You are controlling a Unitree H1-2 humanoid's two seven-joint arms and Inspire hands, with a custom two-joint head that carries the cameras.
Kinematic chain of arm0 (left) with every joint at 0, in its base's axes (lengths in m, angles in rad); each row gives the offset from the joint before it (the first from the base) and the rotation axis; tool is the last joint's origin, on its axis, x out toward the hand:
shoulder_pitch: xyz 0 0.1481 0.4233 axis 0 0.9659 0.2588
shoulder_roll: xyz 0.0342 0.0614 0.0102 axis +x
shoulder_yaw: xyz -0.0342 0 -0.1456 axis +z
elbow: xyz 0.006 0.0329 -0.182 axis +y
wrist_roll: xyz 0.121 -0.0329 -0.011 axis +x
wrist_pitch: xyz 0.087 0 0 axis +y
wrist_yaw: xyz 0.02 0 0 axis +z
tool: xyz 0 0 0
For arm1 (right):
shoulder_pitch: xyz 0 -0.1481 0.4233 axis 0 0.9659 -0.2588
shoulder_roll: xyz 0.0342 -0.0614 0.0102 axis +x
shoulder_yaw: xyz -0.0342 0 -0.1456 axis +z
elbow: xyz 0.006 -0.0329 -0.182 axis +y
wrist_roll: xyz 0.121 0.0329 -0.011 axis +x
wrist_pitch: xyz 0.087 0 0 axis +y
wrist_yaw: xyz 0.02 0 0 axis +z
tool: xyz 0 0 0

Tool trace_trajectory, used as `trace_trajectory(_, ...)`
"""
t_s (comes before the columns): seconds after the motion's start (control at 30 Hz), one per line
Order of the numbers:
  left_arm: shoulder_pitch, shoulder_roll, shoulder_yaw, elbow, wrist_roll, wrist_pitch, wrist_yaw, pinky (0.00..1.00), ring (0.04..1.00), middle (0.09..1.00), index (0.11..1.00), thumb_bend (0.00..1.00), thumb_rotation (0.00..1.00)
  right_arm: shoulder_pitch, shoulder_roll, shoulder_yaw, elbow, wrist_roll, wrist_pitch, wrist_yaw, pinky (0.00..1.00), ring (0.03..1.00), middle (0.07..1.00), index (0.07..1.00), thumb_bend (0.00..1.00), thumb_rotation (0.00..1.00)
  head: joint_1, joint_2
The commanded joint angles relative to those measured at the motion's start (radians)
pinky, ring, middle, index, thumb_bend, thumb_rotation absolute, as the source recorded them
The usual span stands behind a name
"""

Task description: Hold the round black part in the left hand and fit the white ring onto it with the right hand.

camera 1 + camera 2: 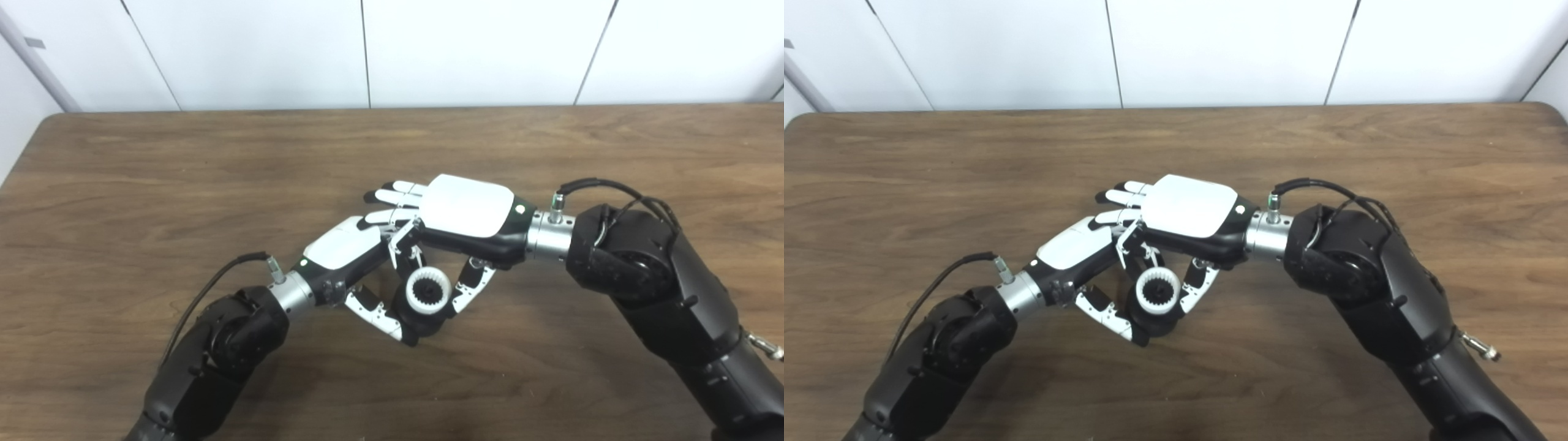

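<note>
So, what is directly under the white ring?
The white ring sits on the round black part, held in the left hand. The right hand pinches the ring. The joint between ring and part is hidden.

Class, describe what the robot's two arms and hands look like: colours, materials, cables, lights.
Both arms are black and bulky, with silver metal wrist collars and a black cable looping to each wrist. The left hand and right hand have white backs, black sides, a small green light, and white fingers with black tips.
</note>
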State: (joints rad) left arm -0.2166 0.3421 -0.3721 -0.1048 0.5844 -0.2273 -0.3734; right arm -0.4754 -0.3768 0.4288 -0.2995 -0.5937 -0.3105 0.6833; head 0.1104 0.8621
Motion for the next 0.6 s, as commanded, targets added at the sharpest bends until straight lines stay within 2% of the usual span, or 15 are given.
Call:
trace_trajectory(0.0, -0.02, -0.005, 0.014, -0.041, -0.019, -0.004, 0.011, 1.0, 0.933, 0.706, 0.482, 0.52, 0.06, -0.023, 0.009, -0.003, -0.005, 0.015, -0.016, -0.027, 1.0, 1.0, 0.899, 0.483, 0.52, 0.14, 0.003, 0.001)
trace_trajectory(0.43, -0.016, -0.01, 0.016, -0.053, -0.021, 0.0, 0.015, 1.0, 0.902, 0.698, 0.482, 0.52, 0.06, -0.038, 0.011, -0.005, 0.016, 0.007, -0.009, -0.025, 1.0, 1.0, 0.903, 0.484, 0.52, 0.14, 0.006, -0.001)
trace_trajectory(0.57, -0.014, -0.01, 0.016, -0.056, -0.021, -0.002, 0.015, 1.0, 0.92, 0.704, 0.482, 0.52, 0.06, -0.035, 0.012, -0.003, 0.022, 0.006, -0.016, -0.03, 1.0, 1.0, 0.899, 0.484, 0.52, 0.14, 0.008, -0.001)
